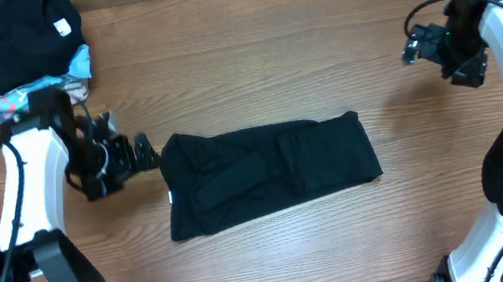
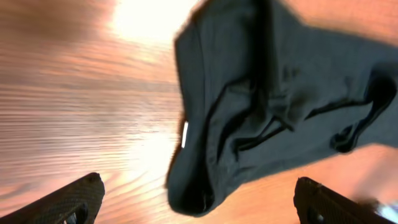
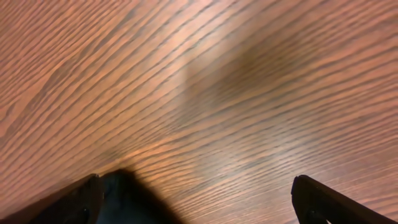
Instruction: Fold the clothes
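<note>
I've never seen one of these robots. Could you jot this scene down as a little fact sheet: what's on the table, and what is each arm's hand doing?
table: bare wood
black T-shirt: mid-table, lying flat, folded into a rough rectangle, not held
left fingers: open, at the shirt's left edge, gripping nothing
right fingers: open, far right, over bare wood, empty
pile of clothes: back left corner, a black garment on top of light-blue and pale ones

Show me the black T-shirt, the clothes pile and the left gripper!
black T-shirt [image 1: 272, 173]: overhead view, middle of the folded fabric.
clothes pile [image 1: 12, 37]: overhead view, black garment on top.
left gripper [image 1: 147, 150]: overhead view, between its fingertips.
</note>
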Tool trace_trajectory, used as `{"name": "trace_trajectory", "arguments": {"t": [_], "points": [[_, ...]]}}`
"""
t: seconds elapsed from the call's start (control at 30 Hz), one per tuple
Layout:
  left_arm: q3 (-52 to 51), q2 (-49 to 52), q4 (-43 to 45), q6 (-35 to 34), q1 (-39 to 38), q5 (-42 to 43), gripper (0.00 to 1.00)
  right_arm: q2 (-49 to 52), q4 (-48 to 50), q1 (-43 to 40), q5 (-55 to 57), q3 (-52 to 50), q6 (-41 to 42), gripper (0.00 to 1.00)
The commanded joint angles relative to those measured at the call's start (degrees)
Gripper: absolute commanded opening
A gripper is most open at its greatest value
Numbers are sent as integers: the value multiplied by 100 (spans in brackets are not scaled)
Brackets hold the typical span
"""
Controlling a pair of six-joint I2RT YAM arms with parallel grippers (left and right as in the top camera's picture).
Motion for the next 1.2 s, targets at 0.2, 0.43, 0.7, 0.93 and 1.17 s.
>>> {"name": "trace_trajectory", "arguments": {"t": [0.2, 0.43, 0.7, 0.93, 1.17], "points": [[-990, 354, 802, 468, 247, 960, 100, -131, 17, -101, -146, 144, 7, 100], [-1003, 1045, 1075, 774, 236, 1384, 100, -131, 17, -101, -146, 144, 7, 100], [-1003, 1698, 1104, 1408, -59, 2006, 100, -131, 17, -101, -146, 144, 7, 100], [-1003, 1908, 1274, 1384, -525, 2153, 93, -131, 17, -101, -146, 144, 9, 100], [-968, 1908, 1578, 883, -625, 2118, 41, -131, 17, -101, -146, 144, 9, 100]]}}
